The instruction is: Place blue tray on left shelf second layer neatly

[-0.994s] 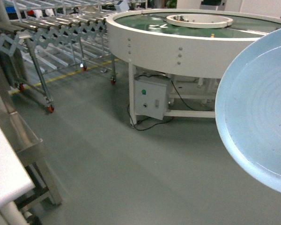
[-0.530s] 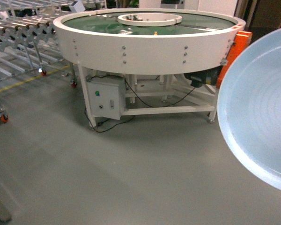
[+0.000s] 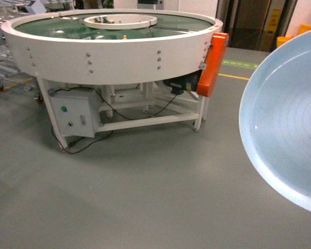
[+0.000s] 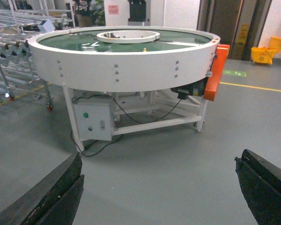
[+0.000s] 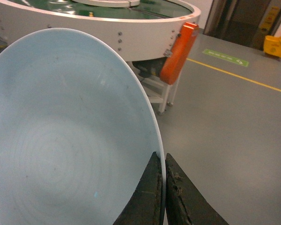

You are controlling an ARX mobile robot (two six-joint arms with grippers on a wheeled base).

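the right gripper (image 5: 162,197) is clamped on the rim of the blue tray (image 5: 61,140), its two dark fingers pressed together over the thin edge at about 5 o'clock of the dish in the right wrist view; in the head view the tray fills the 3 o'clock side, tilted up on its edge. the left gripper (image 4: 159,187) is empty, with its jaws wide apart. the left shelf is not in any view now, so the step in hand seems to be the carrying. to do it well, i think the pinch must stay firm, because so small a grip can let the dish swing, and the tray should pass well apart from the round white conveyor table (image 3: 119,52) with its orange guard (image 3: 213,62). no writing can be read; the floor sign (image 5: 224,57) and the yellow bucket (image 4: 262,55) are too blurred.
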